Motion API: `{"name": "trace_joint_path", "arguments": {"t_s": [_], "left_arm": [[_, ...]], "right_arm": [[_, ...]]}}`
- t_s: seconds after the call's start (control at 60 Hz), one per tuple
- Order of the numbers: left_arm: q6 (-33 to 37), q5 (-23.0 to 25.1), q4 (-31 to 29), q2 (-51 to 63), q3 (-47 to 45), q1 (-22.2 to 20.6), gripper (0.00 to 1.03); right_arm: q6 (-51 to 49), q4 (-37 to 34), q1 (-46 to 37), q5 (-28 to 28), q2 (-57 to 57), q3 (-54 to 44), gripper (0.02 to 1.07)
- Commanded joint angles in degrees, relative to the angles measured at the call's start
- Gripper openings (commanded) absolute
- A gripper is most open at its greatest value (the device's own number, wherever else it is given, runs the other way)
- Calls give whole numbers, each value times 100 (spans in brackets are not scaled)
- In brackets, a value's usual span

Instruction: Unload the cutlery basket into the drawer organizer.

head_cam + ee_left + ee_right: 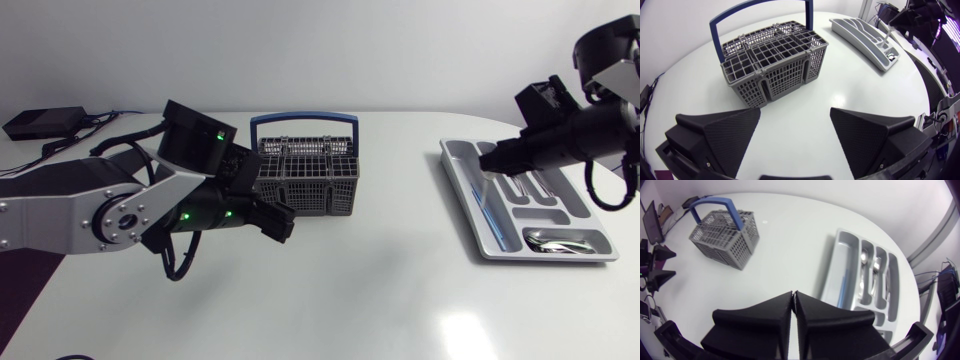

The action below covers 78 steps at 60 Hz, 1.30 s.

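Head view gives us the white table (350, 290), with the cutlery basket (772, 60) as our marker. Our left arm (70, 205) lies just beside the basket. Its left gripper (795, 115) is spread wide and faces the basket's wall, likely posed for a pick, yet we spot nothing standing in the cells. Well apart from the basket sits the drawer organizer (842, 250), where several slots hold cutlery (560, 241). Above it our right gripper (793, 294) is pinched on what looks like a slim pale piece (886, 36), probably to set it in a slot.

Cutlery basket (305, 170) mid-frame, drawer organizer (478, 225) far right, well apart. My left gripper (275, 220) just lower left of basket, my right gripper (490, 160) over organizer's upper end.
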Motion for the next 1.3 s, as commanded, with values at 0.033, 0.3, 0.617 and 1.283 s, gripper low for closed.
{"name": "trace_joint_path", "arguments": {"t_s": [0.033,0.3,0.617,1.283], "left_arm": [[28,5,-142,-140,-99,-9,98],[37,5,-344,-184,-108,-61,98],[37,5,-652,-395,-169,-53,98],[81,-4,-1364,-1731,-820,229,98]], "right_arm": [[-611,-47,-484,281,-186,-373,8],[-1508,595,-1600,852,-72,-927,8],[-2053,1430,-2312,1195,438,-1252,8],[-2281,2889,-2444,1555,1247,-1885,46]]}}
